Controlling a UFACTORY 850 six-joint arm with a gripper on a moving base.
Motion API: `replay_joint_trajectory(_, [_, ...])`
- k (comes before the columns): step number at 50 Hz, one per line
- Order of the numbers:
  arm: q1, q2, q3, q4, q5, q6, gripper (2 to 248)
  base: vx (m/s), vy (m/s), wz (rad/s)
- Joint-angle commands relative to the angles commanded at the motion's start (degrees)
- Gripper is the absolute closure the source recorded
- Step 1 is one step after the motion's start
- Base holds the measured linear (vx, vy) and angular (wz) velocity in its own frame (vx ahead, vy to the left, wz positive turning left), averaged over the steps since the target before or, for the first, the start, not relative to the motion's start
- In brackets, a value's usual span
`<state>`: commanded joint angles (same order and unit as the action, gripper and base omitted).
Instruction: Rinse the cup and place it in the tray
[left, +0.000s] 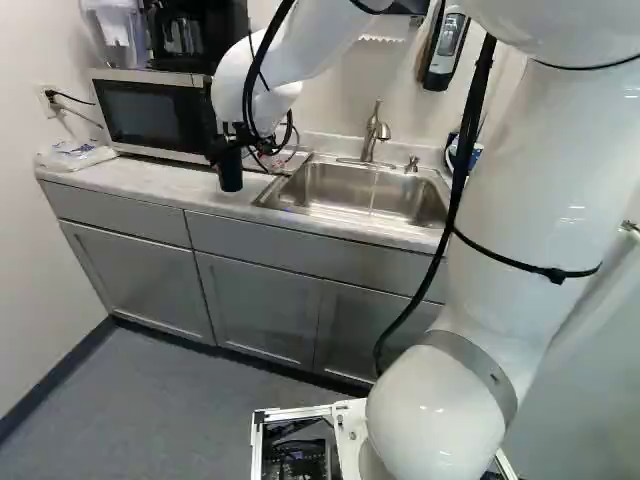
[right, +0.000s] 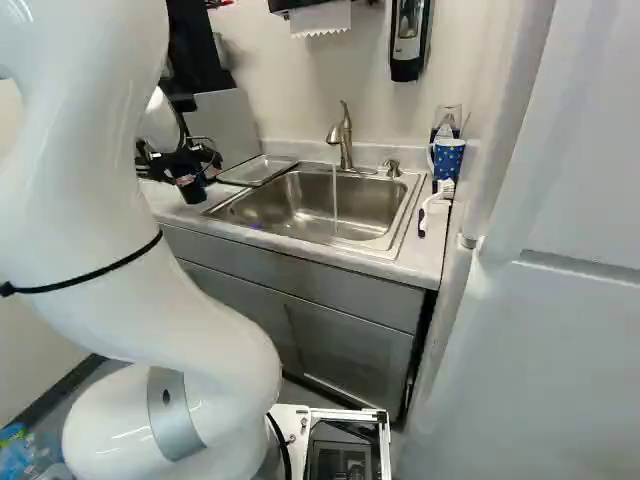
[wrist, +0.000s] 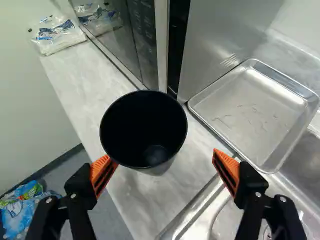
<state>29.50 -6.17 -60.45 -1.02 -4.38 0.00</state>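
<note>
Black plastic, by its look, the cup (wrist: 155, 156) stands near the counter's (wrist: 75, 85) front edge; the gripper's (wrist: 164, 160) jaws are wide. Water (right: 335, 200) runs; rinsing and placing in the tray (wrist: 250, 110) seem left.

One black cup (wrist: 144, 129), one tray (wrist: 253, 114), one sink (right: 315, 208)

Here's the microwave (left: 150, 115) on the counter (left: 150, 182), a bag (left: 75, 156) beside it, a brush (right: 432, 202) near the dotted cup (right: 448, 158)!
</note>
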Motion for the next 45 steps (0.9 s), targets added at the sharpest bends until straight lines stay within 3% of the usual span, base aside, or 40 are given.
replay_joint_trajectory(45, [1.13,-1.48,4.36,0.00,15.21,0.00,3,0.000,0.000,0.000])
